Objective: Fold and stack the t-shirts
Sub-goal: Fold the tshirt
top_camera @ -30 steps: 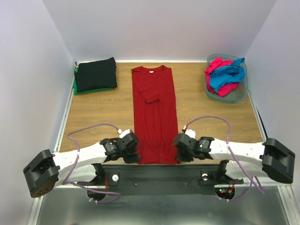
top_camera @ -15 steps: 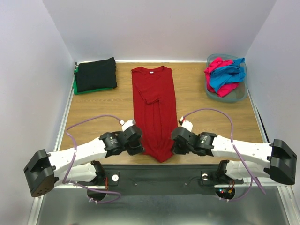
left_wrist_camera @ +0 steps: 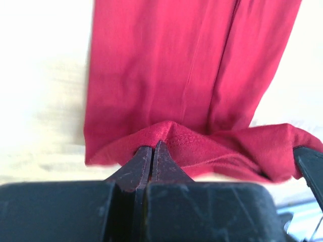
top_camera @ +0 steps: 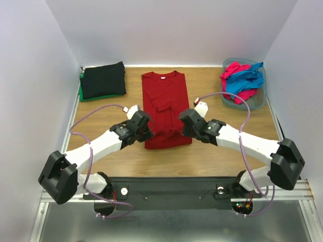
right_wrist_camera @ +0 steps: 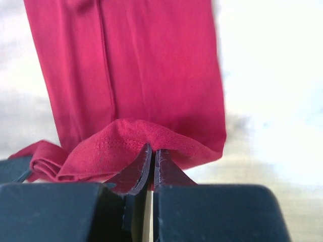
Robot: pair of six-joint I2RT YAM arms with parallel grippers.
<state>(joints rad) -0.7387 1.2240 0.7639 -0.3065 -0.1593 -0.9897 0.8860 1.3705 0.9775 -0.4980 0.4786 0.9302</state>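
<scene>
As I judge it, the task is sitting roughly at its midpoint. In the upper left of the top view, a folded black t-shirt [top_camera: 103,79] is resting on a folded green t-shirt [top_camera: 87,97], so 2 appear done and stacked. In the upper right, a bright pink t-shirt [top_camera: 233,69] and a blue t-shirt [top_camera: 246,80] are lying crumpled in the grey-blue tub [top_camera: 260,102], not yet folded. The dark red t-shirt [top_camera: 164,96] is lying along the centre of the worktop [top_camera: 111,116] as a narrow strip with its sleeves turned in and its collar toward the top of the frame.

The left hand [top_camera: 143,132] is clenched on the hem at the strip's lower left corner, and the right hand [top_camera: 185,131] is clenched on the lower right corner. Both wrist views are showing the fingertips pinched tight, with red cloth bunching just above them. The hem is being held doubled over the shirt's lower part, and the rest of the cloth is stretching away from the hands toward the top of the frame. By my reading, 3 steps are remaining: laying the hem down toward the collar, moving this shirt to the pile, and folding the 2 in the tub.
</scene>
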